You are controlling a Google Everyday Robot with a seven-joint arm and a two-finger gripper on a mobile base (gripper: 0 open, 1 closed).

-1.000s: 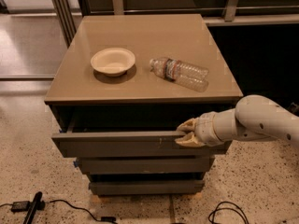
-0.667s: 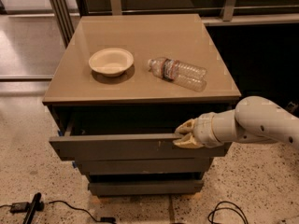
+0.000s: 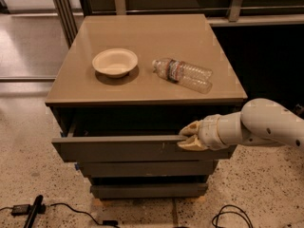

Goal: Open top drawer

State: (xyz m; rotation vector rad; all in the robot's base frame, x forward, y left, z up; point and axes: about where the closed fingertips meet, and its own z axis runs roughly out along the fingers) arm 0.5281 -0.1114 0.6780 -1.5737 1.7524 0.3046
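The top drawer [image 3: 118, 148] is a wide, shallow dark grey drawer under the tan cabinet top. It is pulled partly out, with a dark gap showing behind its front. My gripper [image 3: 189, 137] is at the drawer front's upper edge, right of centre, with its cream fingers [image 3: 190, 129] hooked over that edge. The white arm [image 3: 266, 127] reaches in from the right.
A cream paper bowl [image 3: 115, 62] and a clear plastic bottle [image 3: 183, 74] lying on its side sit on the cabinet top [image 3: 147, 37]. Two shorter grey drawer fronts [image 3: 147, 167] are below. Cables [image 3: 228, 215] and a dark tool [image 3: 33, 210] lie on the speckled floor.
The top drawer is about as far out as before, and my gripper has hardly moved at its front edge.
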